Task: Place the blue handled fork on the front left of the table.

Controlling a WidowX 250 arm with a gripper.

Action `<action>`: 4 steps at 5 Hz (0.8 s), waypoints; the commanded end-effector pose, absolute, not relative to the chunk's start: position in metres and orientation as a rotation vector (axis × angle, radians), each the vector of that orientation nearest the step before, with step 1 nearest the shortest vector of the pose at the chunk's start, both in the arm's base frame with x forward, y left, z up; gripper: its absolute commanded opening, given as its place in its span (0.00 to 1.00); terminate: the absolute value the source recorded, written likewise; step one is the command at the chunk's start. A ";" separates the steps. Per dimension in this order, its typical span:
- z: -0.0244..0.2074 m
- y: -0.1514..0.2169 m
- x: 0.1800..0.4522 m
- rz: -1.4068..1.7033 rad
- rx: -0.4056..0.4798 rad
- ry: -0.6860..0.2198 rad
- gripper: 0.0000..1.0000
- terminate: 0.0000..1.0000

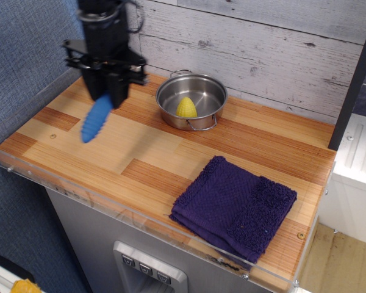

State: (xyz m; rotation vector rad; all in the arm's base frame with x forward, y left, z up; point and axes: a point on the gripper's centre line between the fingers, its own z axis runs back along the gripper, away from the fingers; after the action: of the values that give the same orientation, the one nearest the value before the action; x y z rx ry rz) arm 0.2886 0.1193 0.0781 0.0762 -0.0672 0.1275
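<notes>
My gripper is shut on the blue handled fork, above the left half of the table. The fork hangs tilted, its ribbed blue handle pointing down and to the front left; its metal tines are hidden between the fingers. The handle's tip is over the light planks near the left edge, and I cannot tell whether it touches the wood. A faint shadow lies on the planks to the right of the fork.
A steel pot with a yellow object inside stands at the back centre. A folded purple towel lies at the front right. A clear acrylic rim edges the front and left. A grey-white plank wall stands behind.
</notes>
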 end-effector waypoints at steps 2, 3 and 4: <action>0.070 0.176 0.282 0.164 0.132 -0.066 0.00 0.00; 0.043 0.178 0.285 0.164 0.119 -0.023 0.00 0.00; 0.024 0.176 0.289 0.176 0.106 -0.021 0.00 0.00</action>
State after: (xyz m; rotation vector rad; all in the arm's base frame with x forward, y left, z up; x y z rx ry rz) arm 0.2901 0.1711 0.0128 0.0886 0.0129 0.1765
